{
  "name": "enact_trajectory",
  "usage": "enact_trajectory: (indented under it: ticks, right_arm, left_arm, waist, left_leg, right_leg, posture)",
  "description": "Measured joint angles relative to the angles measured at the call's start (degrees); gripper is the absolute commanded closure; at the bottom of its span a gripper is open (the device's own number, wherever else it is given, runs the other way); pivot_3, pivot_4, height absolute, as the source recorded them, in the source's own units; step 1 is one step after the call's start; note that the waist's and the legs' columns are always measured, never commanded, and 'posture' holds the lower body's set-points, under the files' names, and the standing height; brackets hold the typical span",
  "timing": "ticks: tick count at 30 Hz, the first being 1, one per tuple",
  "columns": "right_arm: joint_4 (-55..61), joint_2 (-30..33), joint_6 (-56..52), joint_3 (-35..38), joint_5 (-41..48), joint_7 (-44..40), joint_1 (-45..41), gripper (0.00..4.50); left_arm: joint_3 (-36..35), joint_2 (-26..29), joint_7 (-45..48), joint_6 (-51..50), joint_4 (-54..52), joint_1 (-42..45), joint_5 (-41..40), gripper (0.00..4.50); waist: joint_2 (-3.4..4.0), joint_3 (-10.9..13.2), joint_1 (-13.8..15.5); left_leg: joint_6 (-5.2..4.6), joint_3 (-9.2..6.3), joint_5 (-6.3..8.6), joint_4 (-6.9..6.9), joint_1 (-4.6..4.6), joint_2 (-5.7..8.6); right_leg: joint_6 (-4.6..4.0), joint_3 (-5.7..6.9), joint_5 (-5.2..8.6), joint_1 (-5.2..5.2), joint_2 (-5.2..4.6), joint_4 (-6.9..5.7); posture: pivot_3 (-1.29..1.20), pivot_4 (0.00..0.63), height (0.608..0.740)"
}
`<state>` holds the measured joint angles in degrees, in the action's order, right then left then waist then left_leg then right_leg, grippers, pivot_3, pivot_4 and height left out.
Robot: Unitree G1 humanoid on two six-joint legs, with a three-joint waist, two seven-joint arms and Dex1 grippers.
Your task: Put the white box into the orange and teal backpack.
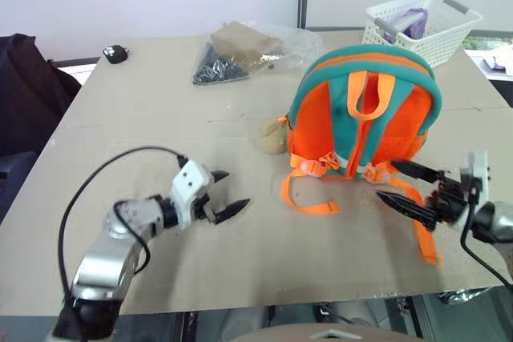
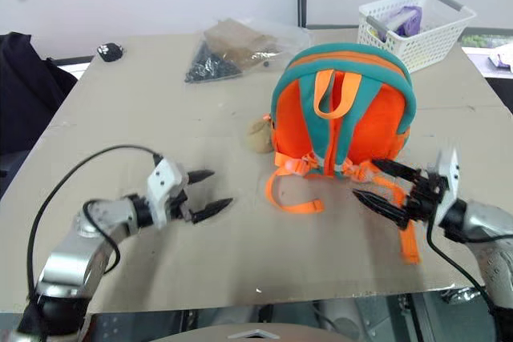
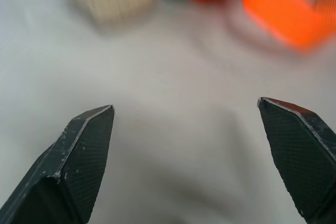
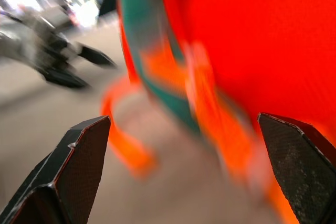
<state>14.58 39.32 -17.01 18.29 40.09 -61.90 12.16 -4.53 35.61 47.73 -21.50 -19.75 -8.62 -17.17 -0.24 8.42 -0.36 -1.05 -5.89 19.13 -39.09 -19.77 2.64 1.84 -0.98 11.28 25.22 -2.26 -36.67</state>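
Observation:
The orange and teal backpack (image 1: pixel 361 110) stands upright at the table's middle right, straps facing me, a tan plush toy (image 1: pixel 271 138) at its left foot. The white box is the slotted basket at the back right. My left gripper (image 1: pixel 236 190) hovers open over bare table, well to the left of the backpack, nothing between its fingers. My right gripper (image 1: pixel 386 180) is open too, just right of the backpack's base, over an orange strap (image 1: pixel 425 238) that trails toward the front edge. In the right wrist view the open gripper (image 4: pixel 184 119) faces the backpack's orange side (image 4: pixel 252 40).
A white slotted basket (image 1: pixel 421 26) stands at the back right corner. A clear plastic bag (image 1: pixel 240 50) with brown paper and dark pieces lies at the back middle, a small black object (image 1: pixel 115 54) at the back left. Dark cloth (image 1: pixel 24 86) sits beyond the left edge.

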Motion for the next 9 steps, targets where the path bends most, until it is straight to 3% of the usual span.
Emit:
enact_trajectory:
  ticks: [9]
  right_arm:
    - [-17.4, -4.7, 20.2, 4.3, -8.2, -5.1, 6.8, 0.07]
  left_arm:
    - [-0.1, -4.8, -6.0, 7.4, -2.9, -9.2, 2.3, 0.02]
  waist:
    - [0.01, 0.5, 0.1]
  left_leg:
    - [-0.04, 0.32, 0.03, 0.03, 0.92, -0.13]
  right_leg:
    - [0.13, -0.04, 0.28, -0.89, 0.18, 0.08]
  posture:
    - [0.00, 0.150, 0.740]
